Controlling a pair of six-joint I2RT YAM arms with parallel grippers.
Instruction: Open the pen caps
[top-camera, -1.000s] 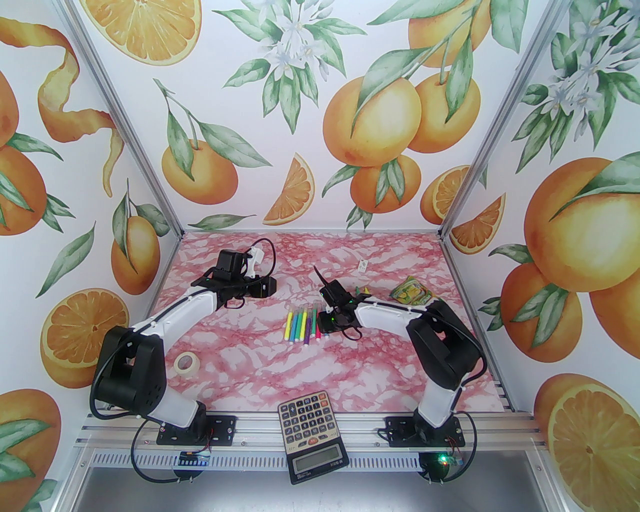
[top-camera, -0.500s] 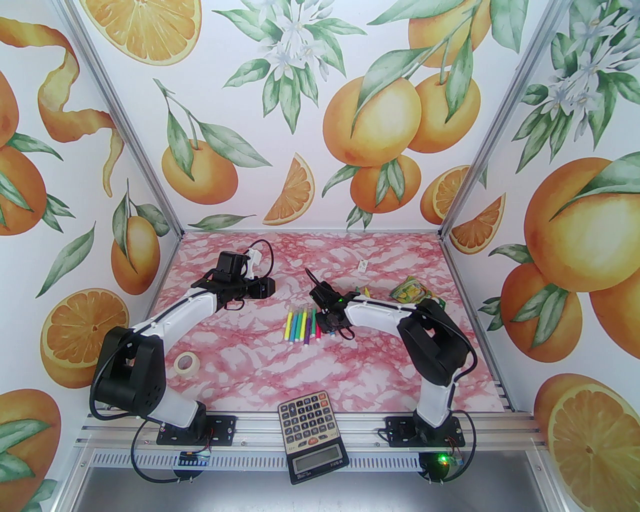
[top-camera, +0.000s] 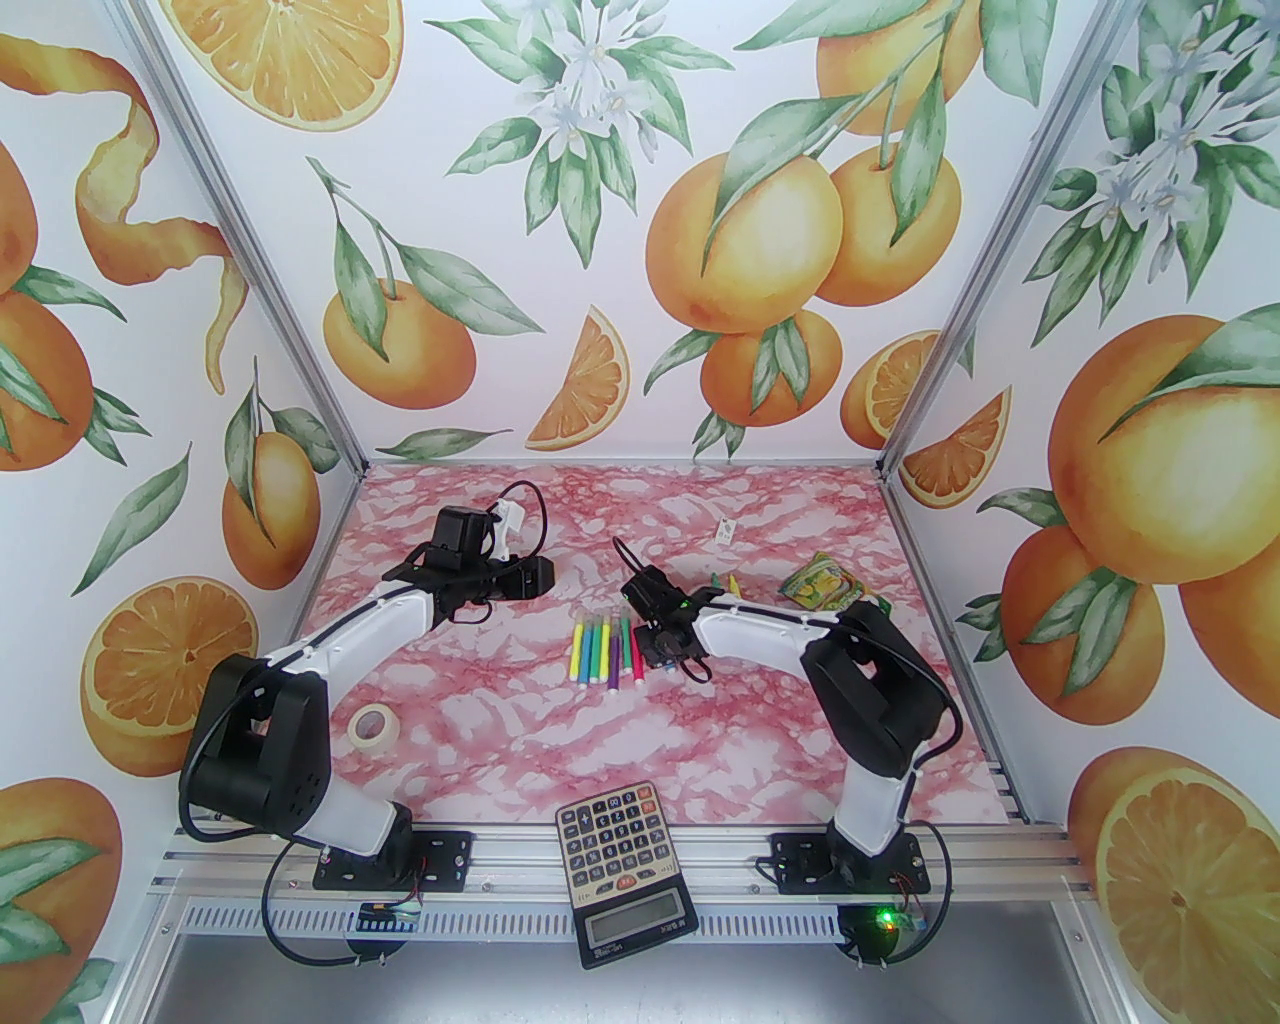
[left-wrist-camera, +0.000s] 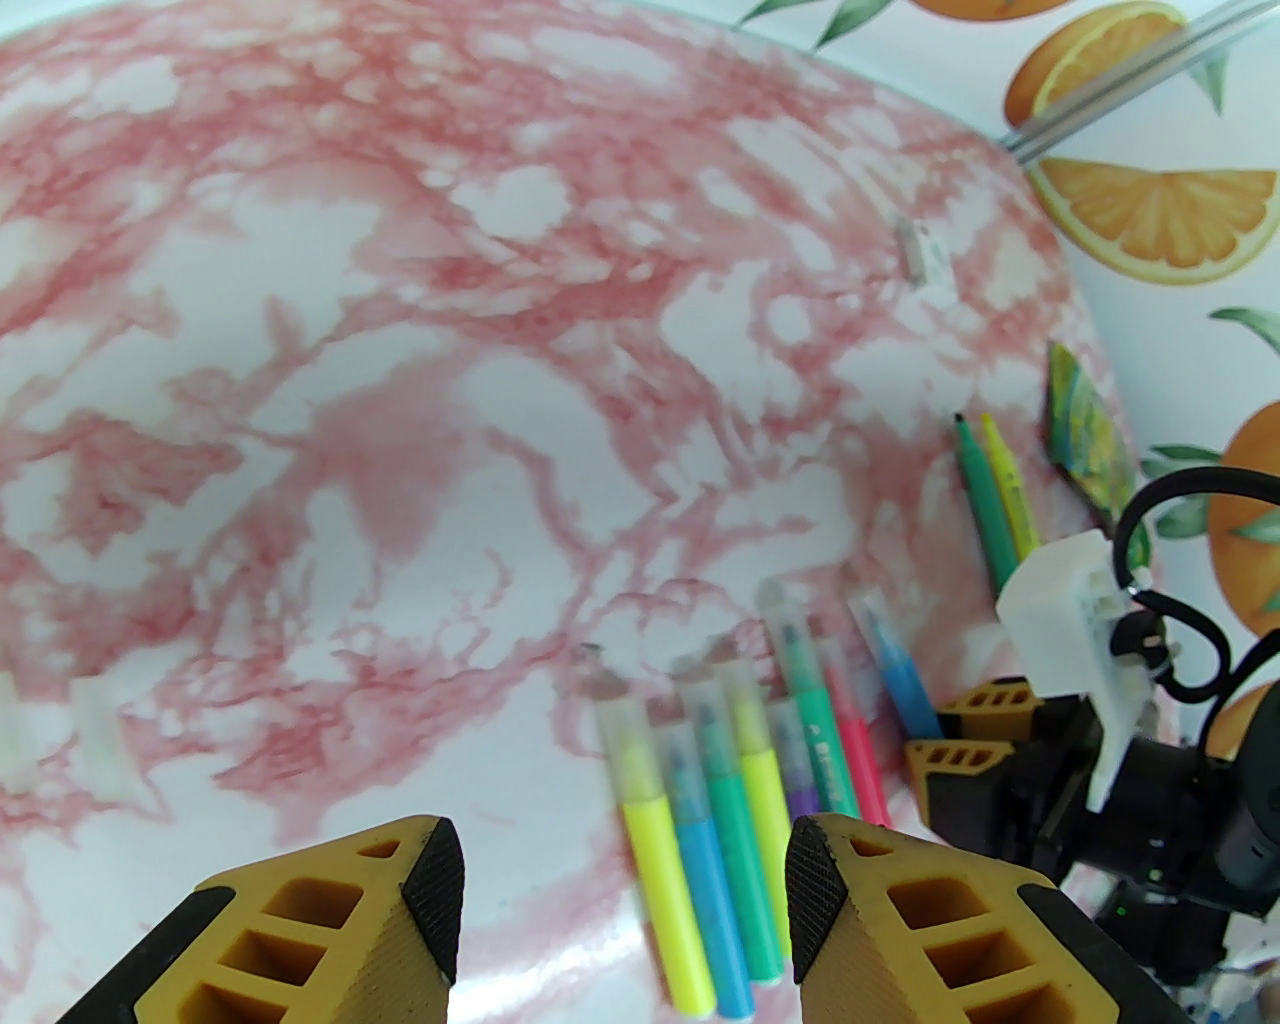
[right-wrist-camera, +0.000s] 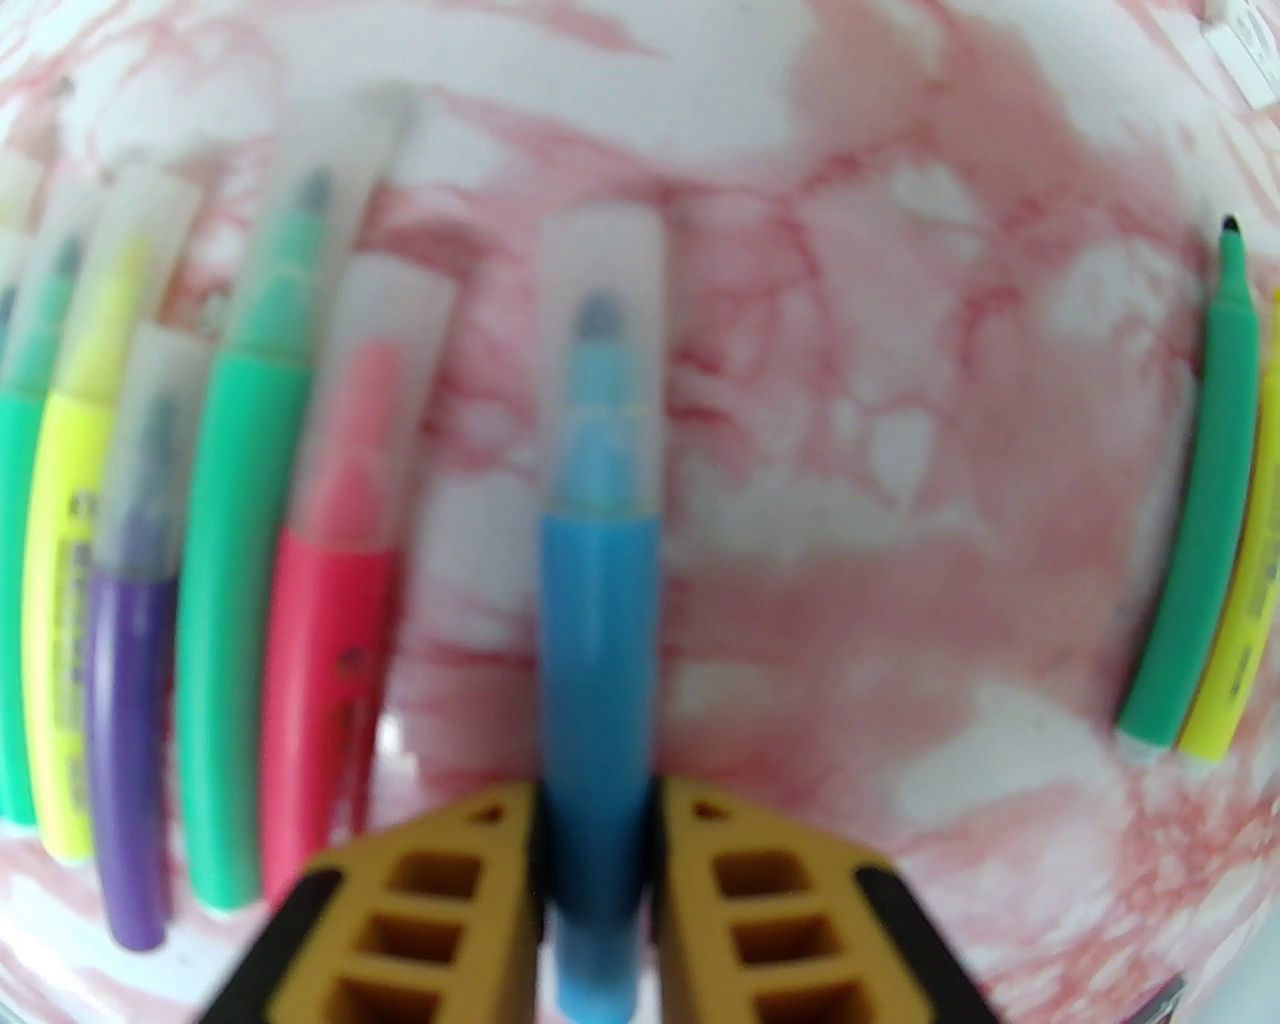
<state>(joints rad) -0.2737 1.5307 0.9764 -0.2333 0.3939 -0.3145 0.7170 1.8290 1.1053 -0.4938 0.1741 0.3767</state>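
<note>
counter (top-camera: 520, 720): white, pink-red marble veining
walls (top-camera: 640, 330): white; printed oranges, orange slices, green leaves, white blossom
felt-tip pens (top-camera: 605, 652): barrels yellow, blue, green, purple, pink-red
pen caps (right-wrist-camera: 600, 370): frosted clear, tip colour showing through
snack pouch (top-camera: 818, 583): green and yellow
tape roll (top-camera: 368, 742): cream
calculator (top-camera: 620, 850): dark case, pale keys, few red-orange, grey display
arms (top-camera: 370, 625): white shells, black joints
</note>
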